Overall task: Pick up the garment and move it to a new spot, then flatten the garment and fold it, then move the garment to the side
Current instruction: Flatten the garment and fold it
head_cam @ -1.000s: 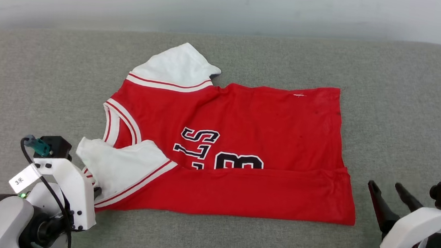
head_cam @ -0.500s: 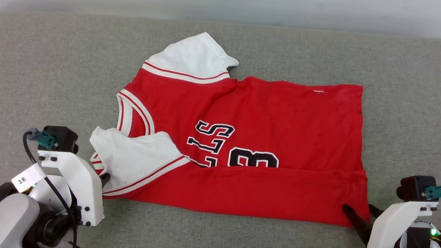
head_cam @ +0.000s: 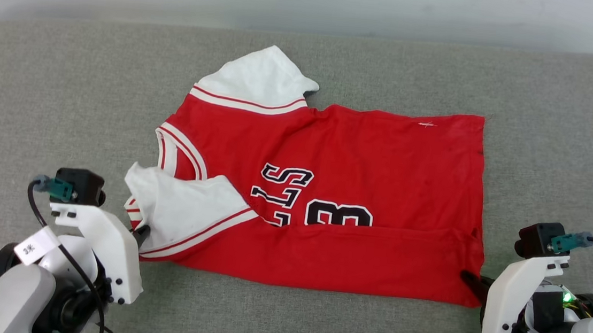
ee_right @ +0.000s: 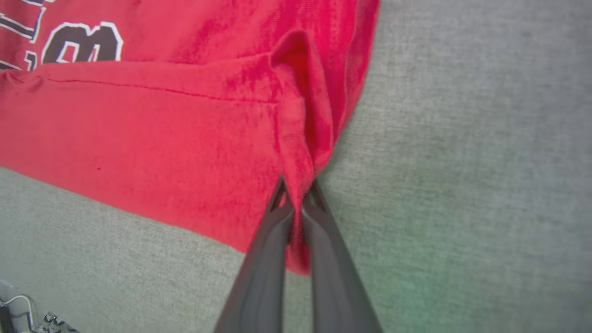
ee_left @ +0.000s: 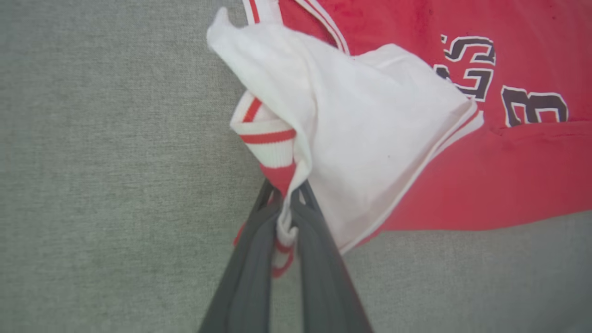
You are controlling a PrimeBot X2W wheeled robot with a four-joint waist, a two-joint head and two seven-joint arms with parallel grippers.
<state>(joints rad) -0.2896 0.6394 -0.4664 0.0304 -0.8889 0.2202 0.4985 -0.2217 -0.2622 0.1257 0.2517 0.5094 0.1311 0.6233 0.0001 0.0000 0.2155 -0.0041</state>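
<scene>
The garment [head_cam: 362, 156] lies across the middle of the grey cloth-covered desk [head_cam: 40, 85], collar to the left and hem to the right, print [head_cam: 315, 200] facing up. Its near long edge is turned over onto the body as one folded band [head_cam: 347, 257], which hides the lower part of the lettering. The near sleeve [head_cam: 180, 204] lies on the left end of that band. The far sleeve [head_cam: 259, 74] sticks out flat at the far left.

The left gripper [head_cam: 140, 233] sits at the near left corner. The left wrist view shows its fingers [ee_left: 249, 259] pressed onto the red-and-white striped trim by the near sleeve, with a tuft of cloth pinched between them. The right gripper [head_cam: 471, 281] sits at the near right hem corner. The right wrist view shows its fingers [ee_right: 268, 259] closed on the red cloth, which rises into a small ridge just beyond the tips.

Gripping the two ends of the same near edge would likely let that edge be lifted evenly and carried towards the far side without sagging in the middle. I judge this to be the folding stage, with the next fold being readied.

By count there is one garment with two sleeves and one fold made. There are two grippers of two fingers each, both pinching cloth.
</scene>
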